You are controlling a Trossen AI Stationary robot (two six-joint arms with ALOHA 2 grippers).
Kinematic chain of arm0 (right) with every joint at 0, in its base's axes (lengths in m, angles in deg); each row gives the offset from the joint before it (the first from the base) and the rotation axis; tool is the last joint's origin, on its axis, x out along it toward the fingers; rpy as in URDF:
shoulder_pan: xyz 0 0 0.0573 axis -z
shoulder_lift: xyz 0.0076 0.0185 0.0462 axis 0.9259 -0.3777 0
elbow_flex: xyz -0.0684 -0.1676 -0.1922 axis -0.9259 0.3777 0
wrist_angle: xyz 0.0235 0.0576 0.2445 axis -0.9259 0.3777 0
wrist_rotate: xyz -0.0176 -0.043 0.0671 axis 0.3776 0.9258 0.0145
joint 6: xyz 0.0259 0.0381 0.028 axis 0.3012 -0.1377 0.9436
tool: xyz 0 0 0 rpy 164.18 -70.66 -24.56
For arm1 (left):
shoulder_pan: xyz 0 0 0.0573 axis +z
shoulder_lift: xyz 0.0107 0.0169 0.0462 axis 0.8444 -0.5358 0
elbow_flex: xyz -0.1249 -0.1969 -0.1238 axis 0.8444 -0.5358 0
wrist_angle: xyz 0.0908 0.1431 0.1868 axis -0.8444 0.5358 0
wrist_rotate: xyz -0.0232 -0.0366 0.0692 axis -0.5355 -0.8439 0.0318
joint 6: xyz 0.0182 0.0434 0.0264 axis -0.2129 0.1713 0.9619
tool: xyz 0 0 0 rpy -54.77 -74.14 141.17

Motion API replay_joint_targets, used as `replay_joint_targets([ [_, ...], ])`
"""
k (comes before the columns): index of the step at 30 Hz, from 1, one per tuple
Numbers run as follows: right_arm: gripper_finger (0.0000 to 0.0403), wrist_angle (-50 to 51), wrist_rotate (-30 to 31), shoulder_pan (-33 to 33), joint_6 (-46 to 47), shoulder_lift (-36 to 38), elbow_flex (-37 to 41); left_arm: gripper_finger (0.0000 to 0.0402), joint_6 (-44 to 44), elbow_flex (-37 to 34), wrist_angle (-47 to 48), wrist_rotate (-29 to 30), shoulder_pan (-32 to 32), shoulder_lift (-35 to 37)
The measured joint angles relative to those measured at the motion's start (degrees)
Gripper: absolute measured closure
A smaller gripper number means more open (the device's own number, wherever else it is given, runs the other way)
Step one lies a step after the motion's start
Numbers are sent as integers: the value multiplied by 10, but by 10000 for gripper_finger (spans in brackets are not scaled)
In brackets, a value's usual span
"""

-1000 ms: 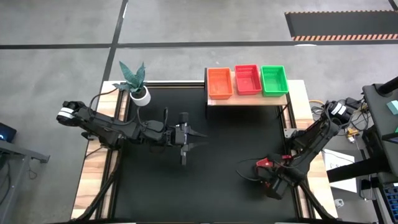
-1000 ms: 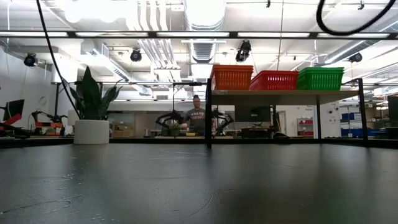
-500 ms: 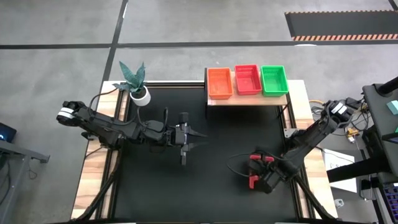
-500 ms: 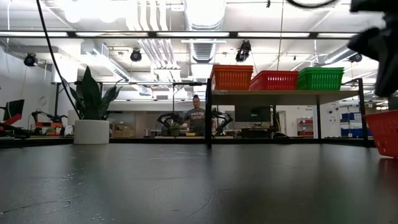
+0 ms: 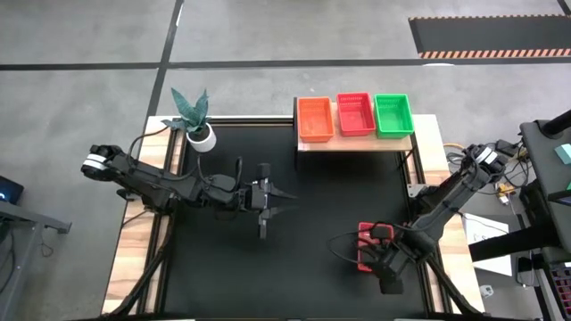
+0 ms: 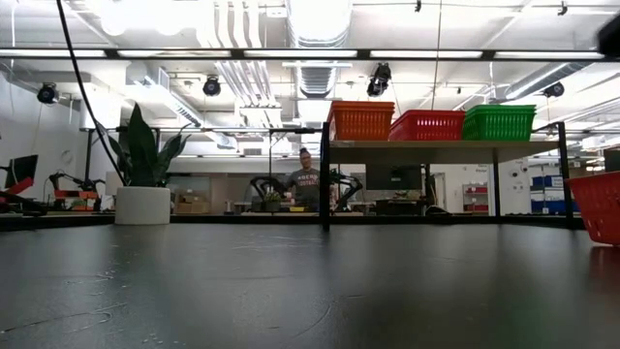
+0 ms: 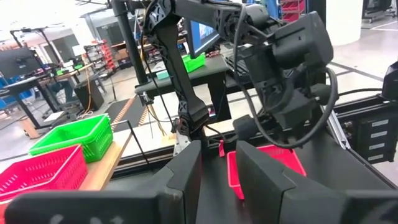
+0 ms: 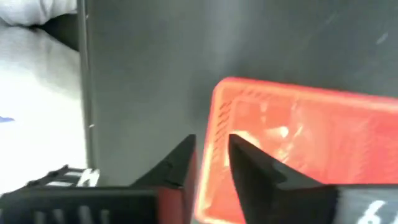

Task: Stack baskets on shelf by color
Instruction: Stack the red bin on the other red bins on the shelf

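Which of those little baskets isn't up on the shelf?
The red-pink basket down on the black table, at the right gripper. The other three sit side by side on the shelf.

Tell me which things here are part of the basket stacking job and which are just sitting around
Job: orange basket, red basket on the shelf, green basket, shelf, red basket on the table, right gripper.
Just sitting: potted plant, waiting left gripper.

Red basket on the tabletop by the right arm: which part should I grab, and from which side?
Take the red basket by its thin upright rim, coming from above with one finger inside the wall and one outside. It sits flat and open-topped on the black tabletop, so the walls are the only pinchable part. The right gripper already straddles one edge.
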Motion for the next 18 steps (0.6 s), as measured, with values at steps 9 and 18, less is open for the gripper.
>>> replay_joint_targets([
  [9,245,-4,8,-65,143,-6,7,316,29,0,1,0,0,0],
  [18,251,-3,47,-79,188,-95,7,316,43,0,0,0,0,0],
])
